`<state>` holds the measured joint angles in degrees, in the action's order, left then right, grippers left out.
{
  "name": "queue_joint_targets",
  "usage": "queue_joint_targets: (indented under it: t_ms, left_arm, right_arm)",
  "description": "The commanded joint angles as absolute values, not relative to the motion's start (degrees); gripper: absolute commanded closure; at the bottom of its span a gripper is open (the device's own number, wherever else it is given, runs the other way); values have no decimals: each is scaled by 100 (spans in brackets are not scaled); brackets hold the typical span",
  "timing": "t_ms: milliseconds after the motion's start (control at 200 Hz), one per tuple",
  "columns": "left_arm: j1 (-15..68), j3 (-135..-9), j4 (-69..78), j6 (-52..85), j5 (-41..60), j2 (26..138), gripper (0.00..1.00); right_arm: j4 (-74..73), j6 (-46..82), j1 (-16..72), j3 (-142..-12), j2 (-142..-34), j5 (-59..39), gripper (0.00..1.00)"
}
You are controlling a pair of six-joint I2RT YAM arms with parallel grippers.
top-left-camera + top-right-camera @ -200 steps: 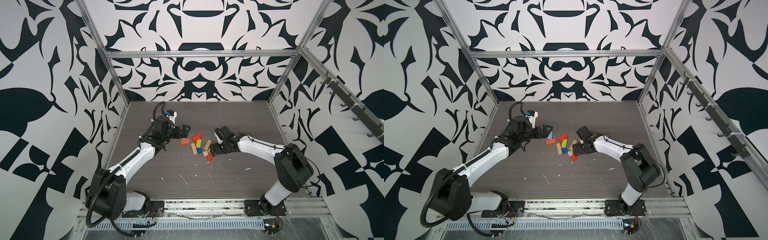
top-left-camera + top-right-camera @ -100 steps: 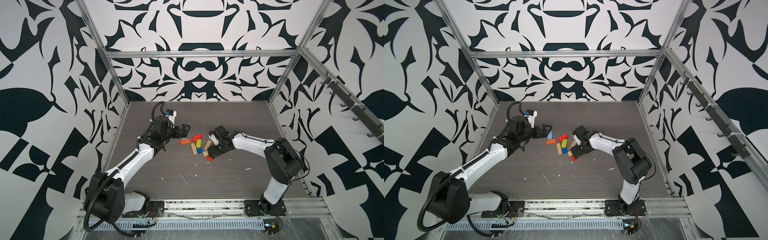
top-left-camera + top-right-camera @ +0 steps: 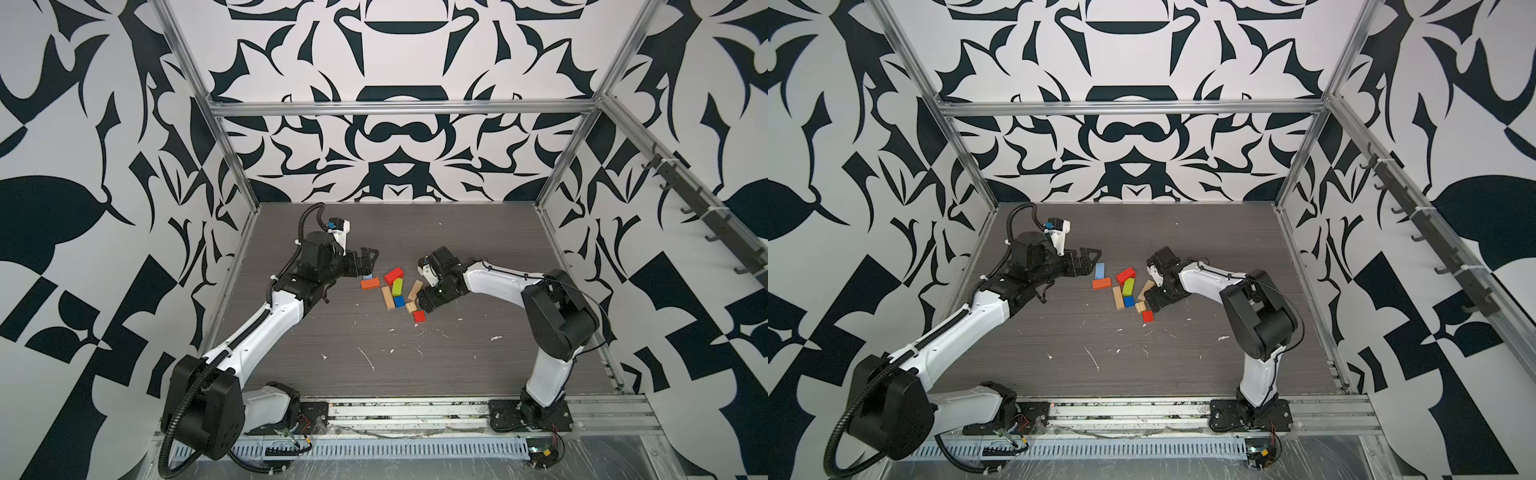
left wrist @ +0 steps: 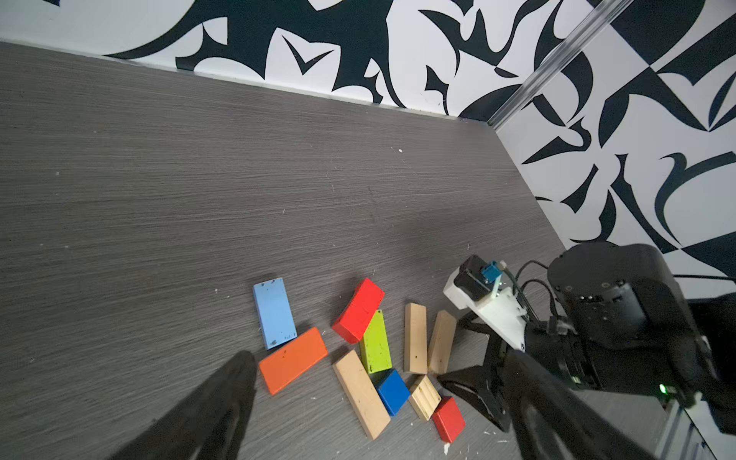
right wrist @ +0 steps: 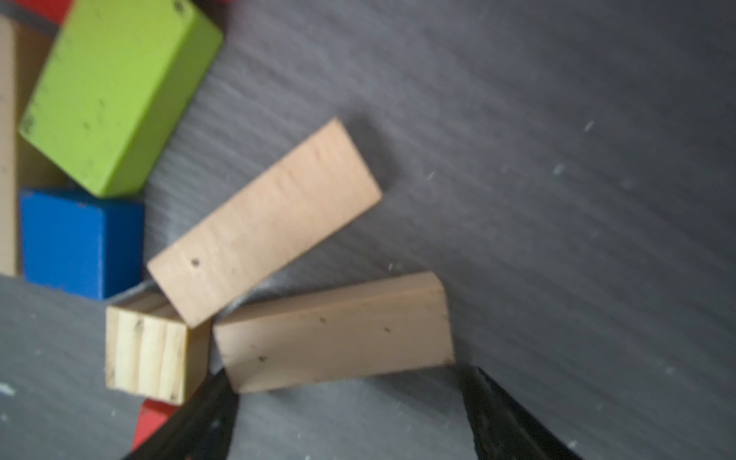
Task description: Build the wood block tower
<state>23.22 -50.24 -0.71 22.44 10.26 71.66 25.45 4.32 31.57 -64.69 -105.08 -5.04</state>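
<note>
Blocks [image 3: 397, 286]: lying scattered, none stacked.
Left gripper [image 3: 368, 262]: hovering spread, empty.
Right gripper [image 5: 348, 378]: straddling plank [image 5: 334, 330], fingers [image 5: 207, 410] spread.

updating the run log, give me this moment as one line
stage: no tower yet, blocks scattered on table | left pincer: open, empty | right pincer: open, straddling tan plank

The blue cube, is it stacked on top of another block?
No, the blue cube sits directly on the table.
</note>
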Motion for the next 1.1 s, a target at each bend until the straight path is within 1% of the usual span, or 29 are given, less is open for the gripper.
queue_joint_targets:
  t_ms: [0, 325, 585, 750, 895, 985, 1020, 1095]
  left_arm:
    - [2328, -4931, -132, 2180, 1004, 7118, 1]
    - [2321, -4940, -202, 2101, 961, 7040, 0]
    - [2321, -4959, -264, 2065, 949, 7014, 1]
    - [2325, -4923, -225, 2169, 966, 7072, 1]
    - [2324, -4805, 14, 2537, 1069, 7216, 0]
    - [2324, -4757, 154, 2775, 1159, 7260, 0]
    - [2327, -4746, 187, 2848, 1176, 7472, 0]
    - [2326, -4746, 202, 2947, 1188, 7540, 0]
  right_arm:
    - [2605, 425, 3129, -6612, -10610, -541, 10]
    - [2715, 387, 3129, -6905, -10845, -429, 9]
    - [2806, 355, 3129, -7084, -11006, -369, 14]
    - [2847, 443, 3129, -7029, -10922, -266, 18]
    - [2856, 798, 3123, -7026, -10886, -181, 21]
    - [2914, 1257, 3128, -7110, -10903, -53, 26]
    - [2930, 1417, 3129, -7151, -10920, -2, 28]
    - [2931, 1720, 3129, -7198, -10942, 167, 28]
